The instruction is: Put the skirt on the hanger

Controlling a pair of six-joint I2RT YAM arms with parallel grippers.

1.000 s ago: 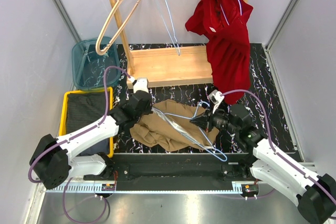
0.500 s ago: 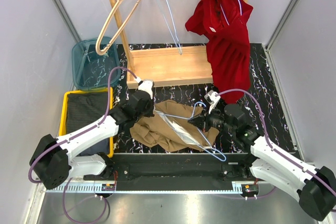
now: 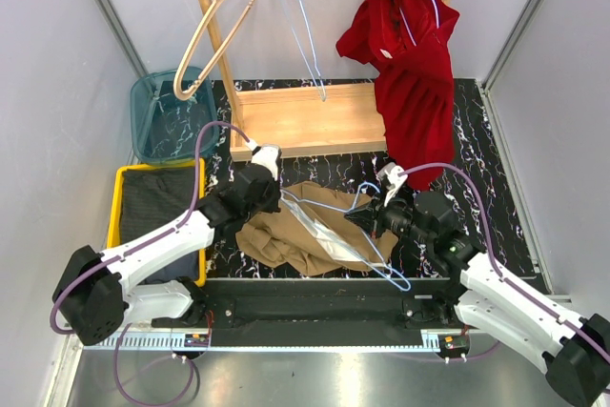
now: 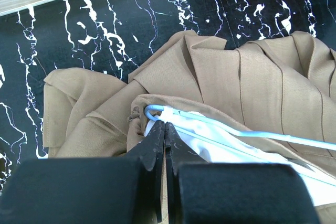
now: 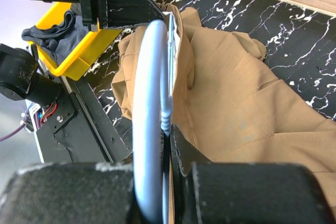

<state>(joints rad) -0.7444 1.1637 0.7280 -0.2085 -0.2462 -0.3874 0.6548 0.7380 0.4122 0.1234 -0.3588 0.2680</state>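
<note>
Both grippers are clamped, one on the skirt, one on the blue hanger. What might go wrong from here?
1. The left gripper pinches only a thin edge of the skirt right beside the hanger tip; the fabric may slip out or the tip pop free.
2. The right gripper holds just thin wire, so the hanger might twist in its grip under the skirt's weight.

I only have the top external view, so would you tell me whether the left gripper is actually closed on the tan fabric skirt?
Observer: Yes, the left gripper is shut, pinching the tan fabric skirt beside its white lining.
Operator: Where is the hanger's end?
Observer: The light-blue wire hanger curls just above those fingertips, at the skirt's edge.
Operator: And the right gripper?
Observer: The right gripper is shut on the wire.
</note>
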